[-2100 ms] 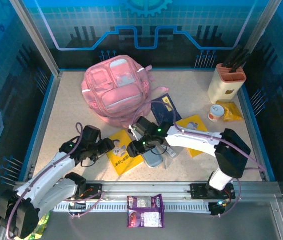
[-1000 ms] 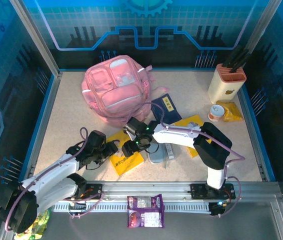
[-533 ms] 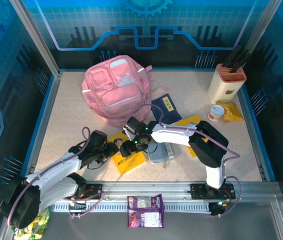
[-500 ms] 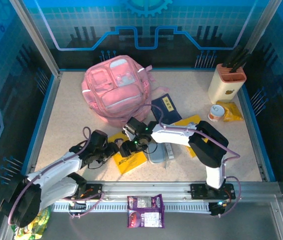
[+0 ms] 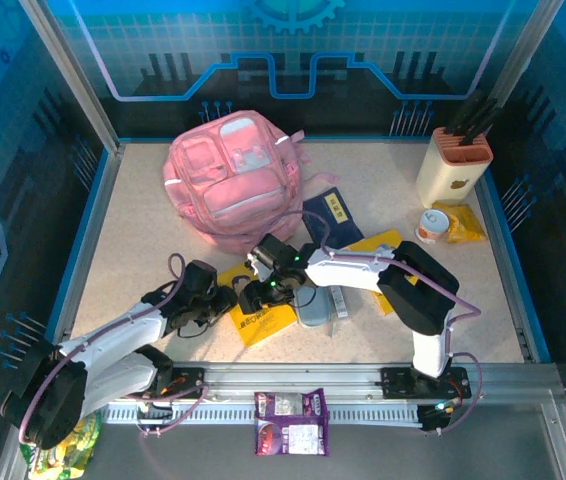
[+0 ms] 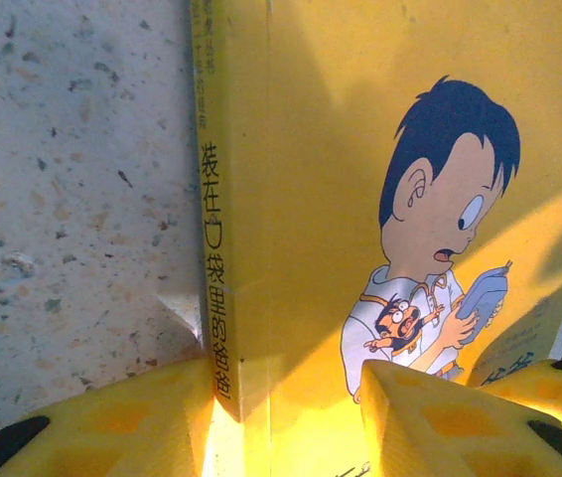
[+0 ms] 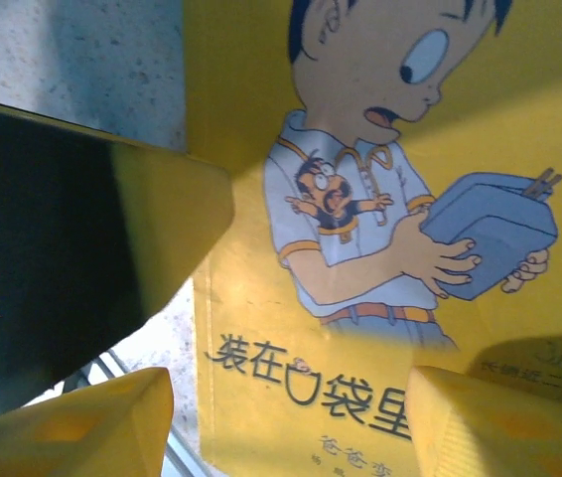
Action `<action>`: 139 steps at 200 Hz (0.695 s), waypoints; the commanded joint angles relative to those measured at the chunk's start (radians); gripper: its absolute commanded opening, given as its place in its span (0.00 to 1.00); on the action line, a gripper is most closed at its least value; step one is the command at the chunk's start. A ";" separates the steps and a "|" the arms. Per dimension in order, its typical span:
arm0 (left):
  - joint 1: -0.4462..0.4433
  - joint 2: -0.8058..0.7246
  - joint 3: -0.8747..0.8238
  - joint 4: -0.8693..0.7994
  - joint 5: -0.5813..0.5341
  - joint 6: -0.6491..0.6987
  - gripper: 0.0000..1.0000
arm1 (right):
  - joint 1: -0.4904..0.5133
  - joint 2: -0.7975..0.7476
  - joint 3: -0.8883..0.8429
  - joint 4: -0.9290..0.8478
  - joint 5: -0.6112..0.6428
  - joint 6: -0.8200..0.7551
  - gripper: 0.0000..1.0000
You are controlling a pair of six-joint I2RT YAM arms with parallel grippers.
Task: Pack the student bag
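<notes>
Yellow cartoon-boy paperback (image 6: 360, 149) lies flat, near the pink fabric student bag (image 5: 231, 175) behind it. Our left gripper (image 6: 286, 397) and right gripper (image 7: 291, 407) stand unclenched over it. We judge that picking it up is the step in hand; next we must pinch its spine.

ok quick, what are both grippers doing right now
left gripper: open, fingers straddling the edge of the yellow book
right gripper: open over the same book

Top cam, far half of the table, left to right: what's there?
student bag → dark blue book → knife block
</notes>
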 commanded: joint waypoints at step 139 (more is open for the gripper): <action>-0.021 -0.059 0.026 -0.067 -0.054 -0.029 0.45 | -0.035 0.022 0.064 -0.211 0.248 -0.111 0.79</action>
